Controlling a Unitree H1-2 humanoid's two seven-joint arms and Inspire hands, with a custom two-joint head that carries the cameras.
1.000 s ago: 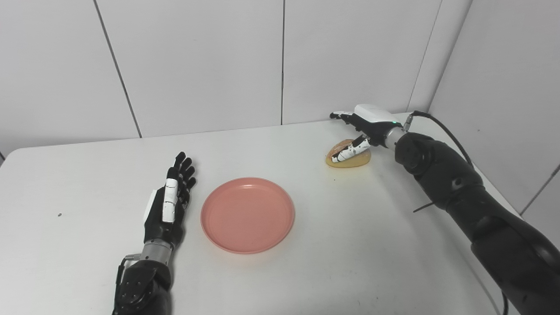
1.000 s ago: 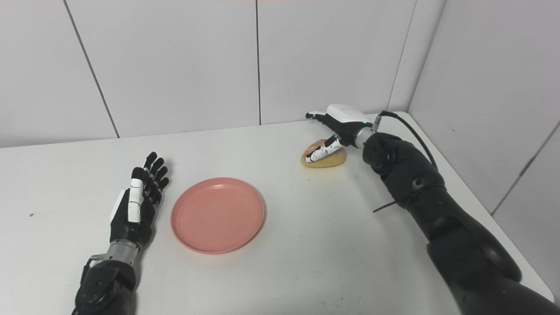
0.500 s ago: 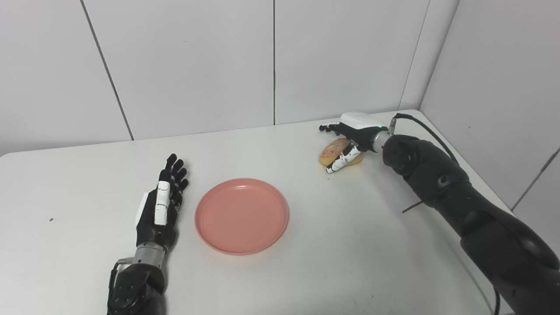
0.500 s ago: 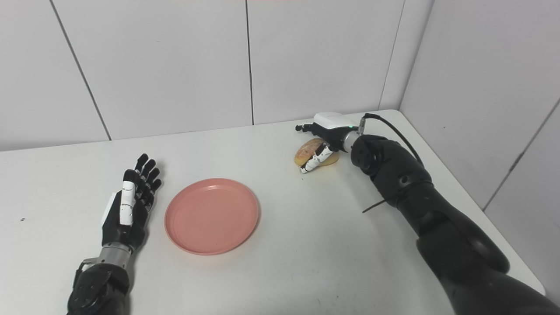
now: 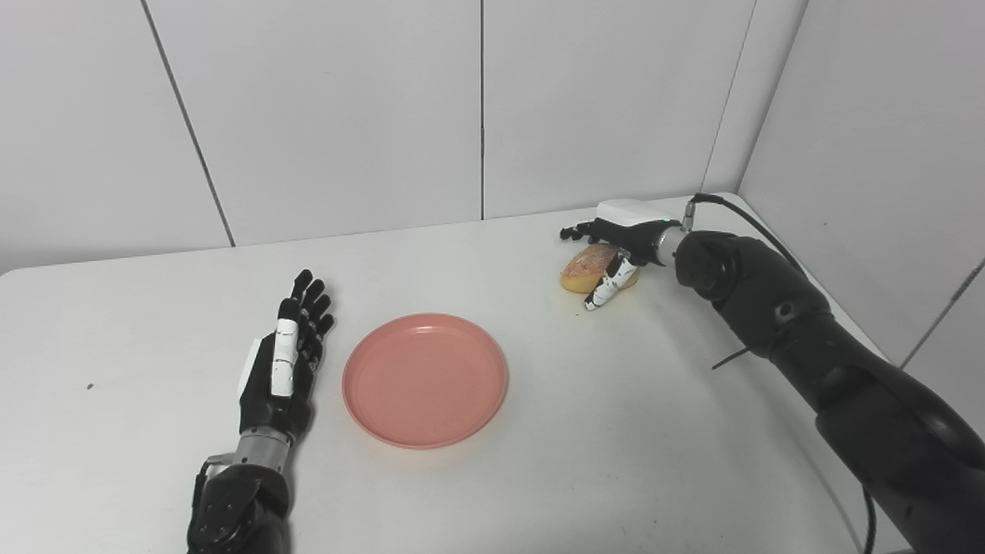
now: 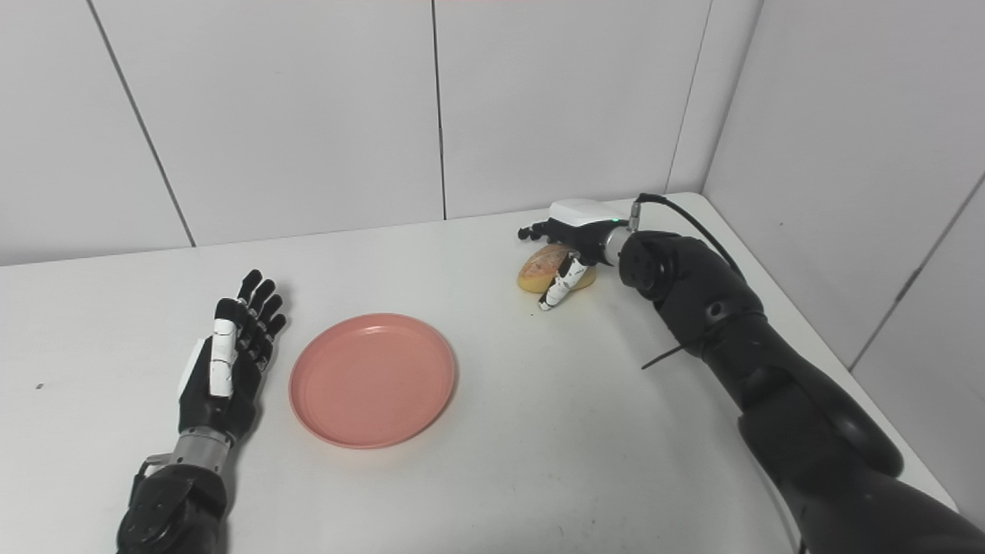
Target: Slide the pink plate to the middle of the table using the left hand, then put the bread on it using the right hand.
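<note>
The pink plate [image 5: 425, 379] lies flat near the middle of the white table [image 5: 616, 431]. My left hand [image 5: 283, 363] lies open and flat on the table just left of the plate, a small gap from its rim. The bread [image 5: 582, 265], a tan bun, sits on the table at the far right. My right hand [image 5: 618, 235] arches over the bread from the right. Its fingers are spread above the bread's far side and its thumb points down to the table in front of it. The hand is not closed on the bread.
White panelled walls stand behind the table and close along its right side [image 5: 869, 154]. A black cable [image 5: 758, 227] runs from my right wrist. A small dark speck [image 5: 90, 386] marks the table at the far left.
The camera shifted a little early on. My right hand has come down over the bread and its thumb has swung from the bread's top to the table in front. Left hand and plate are still.
</note>
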